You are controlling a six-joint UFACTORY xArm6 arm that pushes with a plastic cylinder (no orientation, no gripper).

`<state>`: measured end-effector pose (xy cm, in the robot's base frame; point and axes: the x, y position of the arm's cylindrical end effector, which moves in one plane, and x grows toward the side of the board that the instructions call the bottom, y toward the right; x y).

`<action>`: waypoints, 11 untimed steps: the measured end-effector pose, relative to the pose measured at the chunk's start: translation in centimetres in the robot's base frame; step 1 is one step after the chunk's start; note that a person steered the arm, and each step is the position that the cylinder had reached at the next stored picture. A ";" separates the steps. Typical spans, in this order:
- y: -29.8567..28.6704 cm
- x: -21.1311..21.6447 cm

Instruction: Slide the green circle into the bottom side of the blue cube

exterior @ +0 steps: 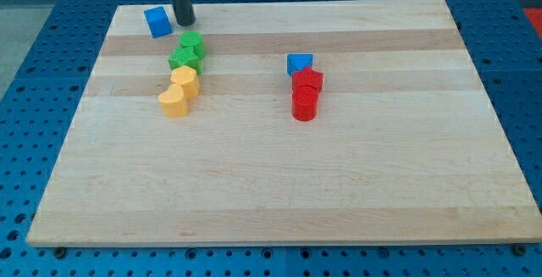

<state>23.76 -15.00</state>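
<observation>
The blue cube [157, 21] sits near the board's top left corner. My tip [185, 23] rests on the board just right of the cube, with a small gap between them. The green circle [192, 43] lies just below my tip, slightly to its right, and down and to the right of the cube. It touches a second green block, which looks like a star [181, 58], at its lower left.
Below the green pair, a yellow hexagon-like block [185, 80] and a yellow heart [174, 102] continue the column. Right of centre, a blue triangle [299, 63], a red star [308, 80] and a red circle [305, 105] are clustered. The board's top edge [279, 2] is close above the cube.
</observation>
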 end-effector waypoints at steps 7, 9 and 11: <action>-0.6 9.5; -3.4 9.2; -5.7 7.5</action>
